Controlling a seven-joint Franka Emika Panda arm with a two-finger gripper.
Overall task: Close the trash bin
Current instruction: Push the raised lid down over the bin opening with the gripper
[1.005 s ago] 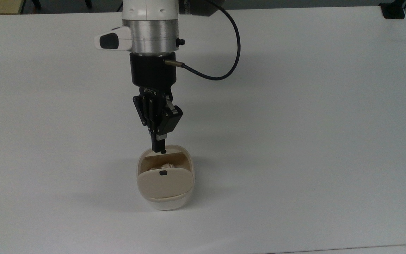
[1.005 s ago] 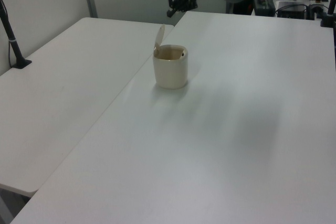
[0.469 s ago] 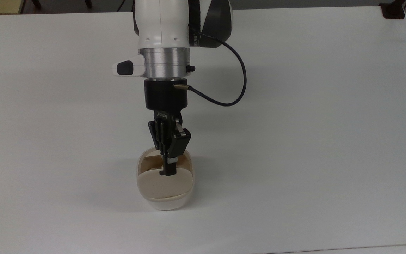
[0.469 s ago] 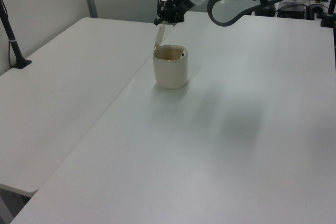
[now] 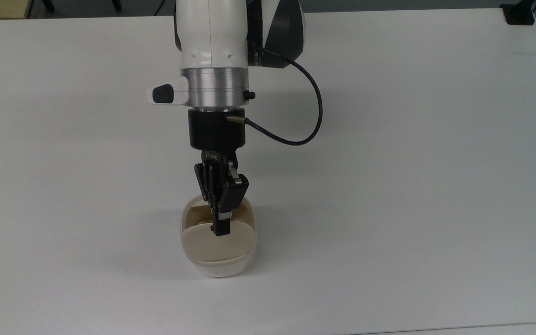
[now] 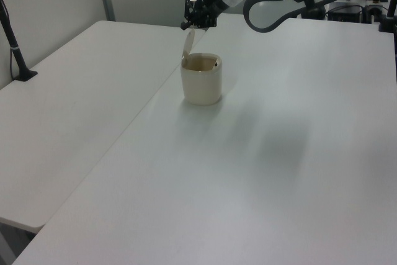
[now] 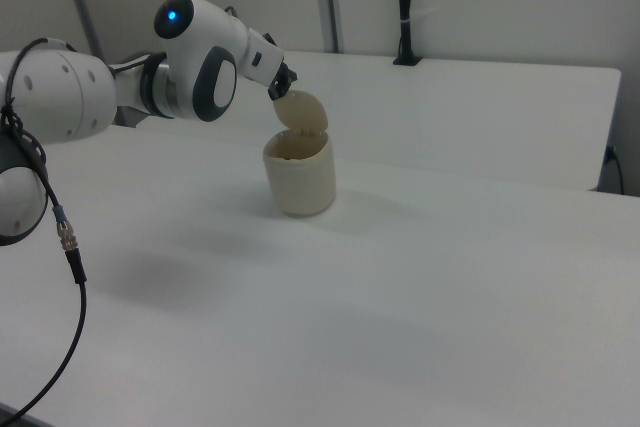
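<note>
With the gripper pressed together at the upright lid's top edge, we should push it down over the bin, following the hinge arc.

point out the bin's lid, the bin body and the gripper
lid (image 5: 217,246), top view, on its flat beige face
trash bin (image 6: 201,85), left view, on its cream side wall
gripper (image 5: 219,231), top view, at the black fingertips over the lid's upper edge
</note>
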